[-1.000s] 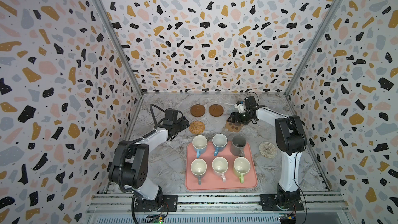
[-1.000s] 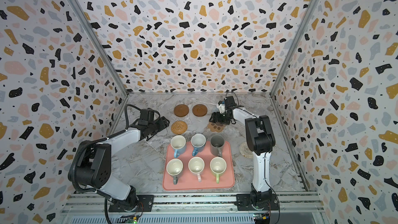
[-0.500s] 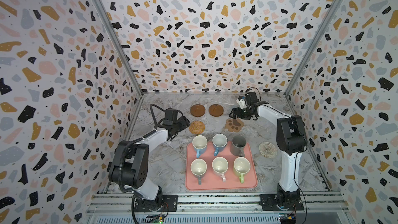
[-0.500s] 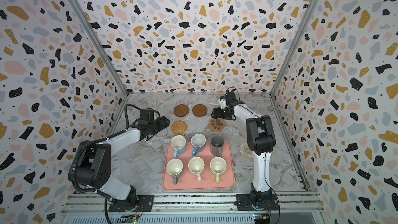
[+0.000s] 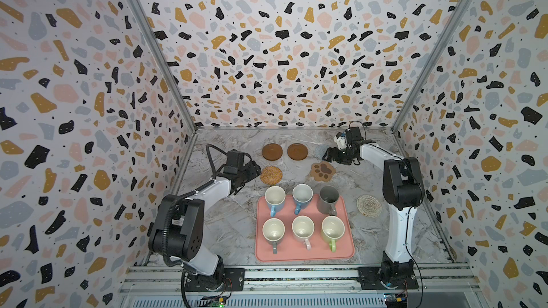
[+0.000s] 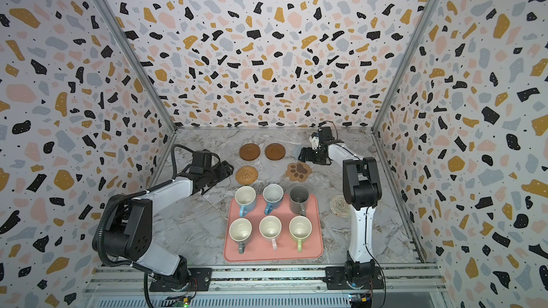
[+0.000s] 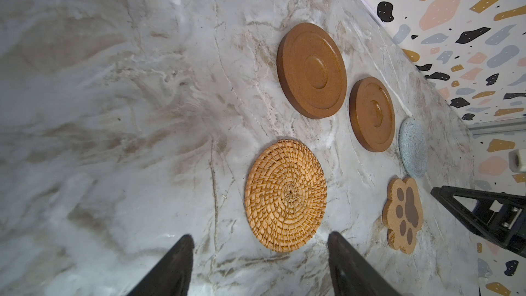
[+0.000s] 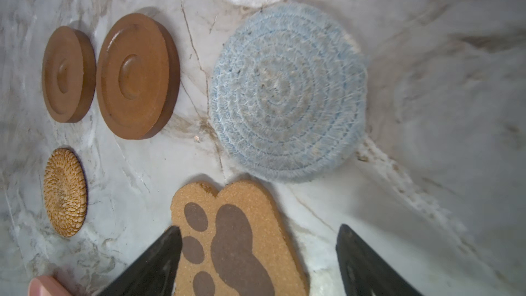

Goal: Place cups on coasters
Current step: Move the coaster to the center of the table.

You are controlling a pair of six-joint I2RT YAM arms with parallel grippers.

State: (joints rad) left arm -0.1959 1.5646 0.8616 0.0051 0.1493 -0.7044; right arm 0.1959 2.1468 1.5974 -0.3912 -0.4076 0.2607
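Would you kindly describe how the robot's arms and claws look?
Both arms: white shells between black joints. A ribbed black hose loops beside the left arm; a thin black wire runs down the right arm. The left claw and right claw have black, tapered fingers.

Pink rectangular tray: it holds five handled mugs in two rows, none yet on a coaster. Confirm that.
Wrong count. The pink rectangular tray holds six handled mugs, three in each row, as both top views show. The rest stands: two rows, none yet on a coaster.
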